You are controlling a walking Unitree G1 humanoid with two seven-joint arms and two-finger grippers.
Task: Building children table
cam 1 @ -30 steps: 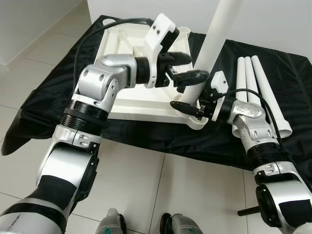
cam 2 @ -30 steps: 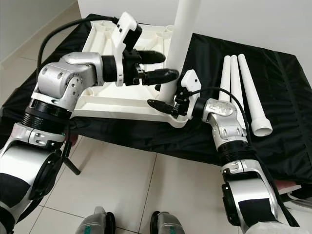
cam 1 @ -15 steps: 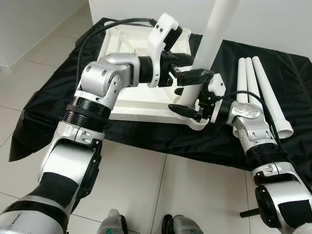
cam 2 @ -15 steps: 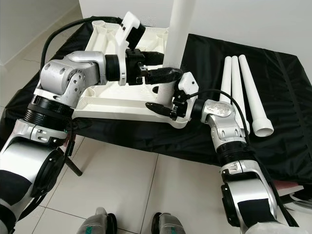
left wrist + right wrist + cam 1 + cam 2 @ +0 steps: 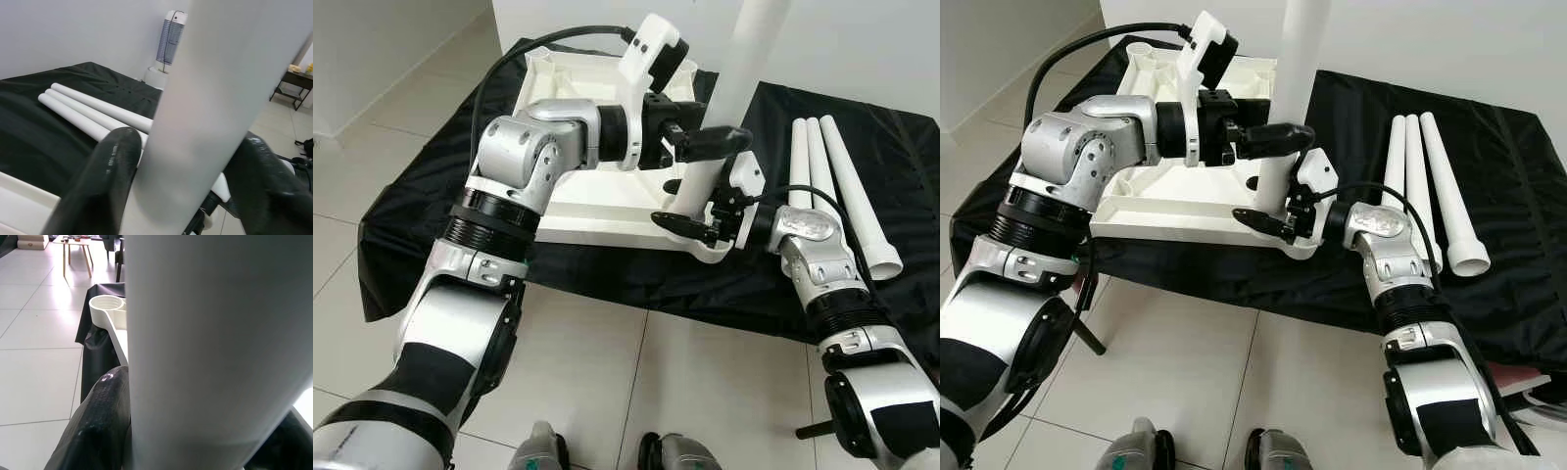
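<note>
Left gripper [image 5: 705,147] now higher on upright leg [image 5: 724,108], tabletop [image 5: 578,196] below.

We held both silver arms forward, elbows bent. Our left gripper [image 5: 703,149] reached across from the left, its black fingers [image 5: 100,181] clamped on something. Lower, our right gripper [image 5: 690,220] pointed leftward, fingers likewise clamped.

Bright, even indoor light, soft shadows; wrist views perhaps blurred up close.
</note>
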